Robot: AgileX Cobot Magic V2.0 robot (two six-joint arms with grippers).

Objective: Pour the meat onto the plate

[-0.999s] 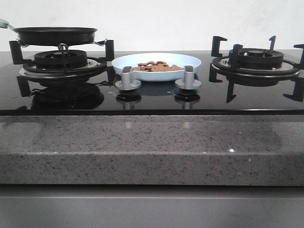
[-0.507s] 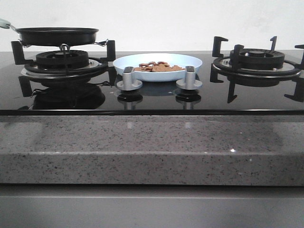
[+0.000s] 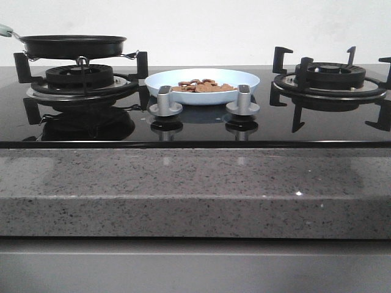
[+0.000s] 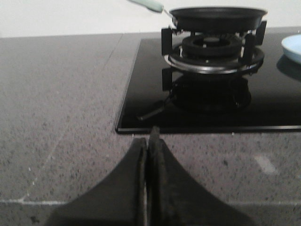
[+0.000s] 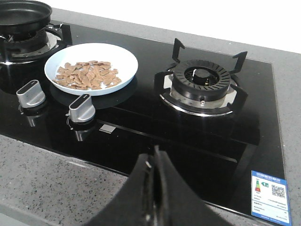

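Since the meat (image 5: 87,75) already lies spread across the middle of the plate (image 5: 123,59), the pour looks finished, and nothing about the scene asks for further handling; the plate sits on the black glass hob (image 3: 195,125) between the two burners, just beyond the two silver knobs (image 3: 165,101), a sensible spot because it is right beside the frying pan (image 3: 72,45); that pan rests level on the left burner (image 3: 79,78), its pale handle pointing away to the far left, and whether any meat remains inside I cannot tell; the right burner (image 3: 330,76) stands bare. The left gripper (image 4: 147,148) hangs over the grey stone counter (image 4: 61,94) near the hob's left edge, its fingers pressed together on nothing; the right gripper (image 5: 155,162) hovers at the hob's near right, likewise closed and empty; the right one seems parked, the left is still coming down, both clear of the cookware.
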